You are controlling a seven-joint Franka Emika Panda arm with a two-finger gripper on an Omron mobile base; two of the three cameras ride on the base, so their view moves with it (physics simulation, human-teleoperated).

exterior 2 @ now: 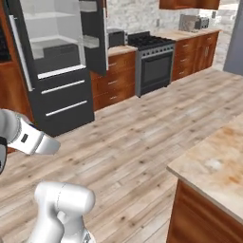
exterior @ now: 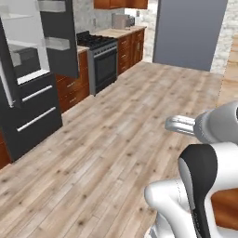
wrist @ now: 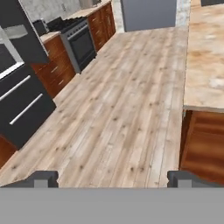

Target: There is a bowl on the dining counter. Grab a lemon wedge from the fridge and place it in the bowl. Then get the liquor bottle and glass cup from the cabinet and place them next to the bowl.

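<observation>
Ahead of my pincer (wrist: 113, 178) and off to its left, one fridge (exterior 2: 57, 71) is standing with its upper door (exterior 2: 95, 33) swung wide open. My pincer is hanging over bare wooden floor (wrist: 118, 100), its two dark finger tips (wrist: 41, 178) spread as far apart as they go, and nothing is sitting between them.

I am counting two drawers on the lower front of the fridge, each carrying one long pale handle (wrist: 26, 108), and two door bins (exterior: 58, 44) showing on the inside of the open door. The fridge is looking black outside and white within, with pale shelves (exterior 2: 52, 42) crossing its lit compartment; I cannot tell whether a lemon wedge is lying on them, as they are too small to read.

Farther ahead along the same wall, one black stove (exterior 2: 154, 59) is standing between brown wooden cabinets (exterior 2: 116, 78), and one toaster (exterior: 122, 20) is sitting on the far counter.

To the right of my pincer, one dining counter (wrist: 208, 57) with a light stone-coloured top and a brown wooden side is running forward, well apart from the fridge. One grey panel (exterior: 188, 32) is rising at the far end of the floor.
</observation>
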